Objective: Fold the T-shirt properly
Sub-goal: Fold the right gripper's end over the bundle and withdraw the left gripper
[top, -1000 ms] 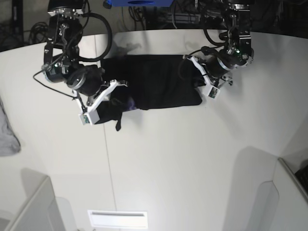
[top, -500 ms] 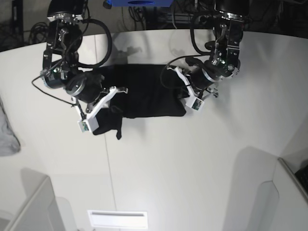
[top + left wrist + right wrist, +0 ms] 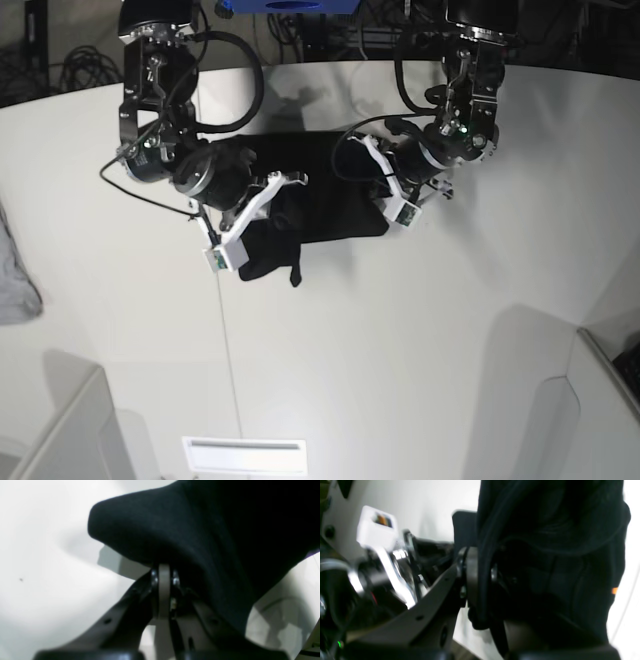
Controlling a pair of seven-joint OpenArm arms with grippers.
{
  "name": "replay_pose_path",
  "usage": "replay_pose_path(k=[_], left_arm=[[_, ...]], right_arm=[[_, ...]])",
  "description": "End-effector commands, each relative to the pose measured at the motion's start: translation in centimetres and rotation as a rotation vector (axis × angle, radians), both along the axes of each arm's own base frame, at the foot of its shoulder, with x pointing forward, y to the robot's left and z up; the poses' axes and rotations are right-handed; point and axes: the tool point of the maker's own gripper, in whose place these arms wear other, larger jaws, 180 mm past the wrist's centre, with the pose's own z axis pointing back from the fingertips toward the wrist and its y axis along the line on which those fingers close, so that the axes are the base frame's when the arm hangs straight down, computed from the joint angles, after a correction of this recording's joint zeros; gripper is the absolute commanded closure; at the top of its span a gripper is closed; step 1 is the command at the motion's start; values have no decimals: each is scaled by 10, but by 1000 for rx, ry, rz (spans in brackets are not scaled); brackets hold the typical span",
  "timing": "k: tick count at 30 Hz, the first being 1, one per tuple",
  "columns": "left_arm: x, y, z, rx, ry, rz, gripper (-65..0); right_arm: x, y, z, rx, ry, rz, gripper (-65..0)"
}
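Half-done is my read of it: the T-shirt [image 3: 318,190] lies near the far edge of the white table [image 3: 400,340], already gathered into a narrow dark band running side to side, with one end bunched and drooping into a loose tail toward the front of the table. That lumpy end sits under the right gripper [image 3: 268,196], whose jaws are pinched nearly together on a thick fold of the black cloth; the right wrist view shows fabric wedged between the pads, with a small orange fleck at the cloth's edge. At the other end the left gripper [image 3: 385,192] is clamped fully closed on the shirt's edge, and the left wrist view shows the cloth [image 3: 205,530] lifting up off the table from its fingertips [image 3: 163,590]. Both ends look drawn in toward the middle, so I would judge an end-to-end fold is under way. What seems left is laying one end over the other, smoothing that dangling tail, and letting go. A light grey cloth [image 3: 15,280] lies well apart at the table's edge, on the right arm's side, playing no part.
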Motion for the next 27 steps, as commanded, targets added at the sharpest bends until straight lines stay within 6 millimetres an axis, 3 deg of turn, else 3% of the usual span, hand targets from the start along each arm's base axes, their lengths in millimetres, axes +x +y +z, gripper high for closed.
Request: replay_pose_path(k=[1,6,9,15,18,27], left_arm=[[8,-3,13,-25,-45,0,0],[5,-2,11,-24,-35,0,0],[3,-2,12,-23,-39,0,0],[-7,9,20,-6,-58,7,0],[-9,24,17,7,-48,46,0],[-18,34,11,32,-27,50,0]], right_arm=[[6,4,7,25,-23,-9,0],[-1,18,-11,36,16,12,0],[-4,28,-11,47,6,25,0],[-7,30,-29,41,53,25,0],[-14,32,-32,48,69,25,0],[-20,35,-29,63,69,28,0]])
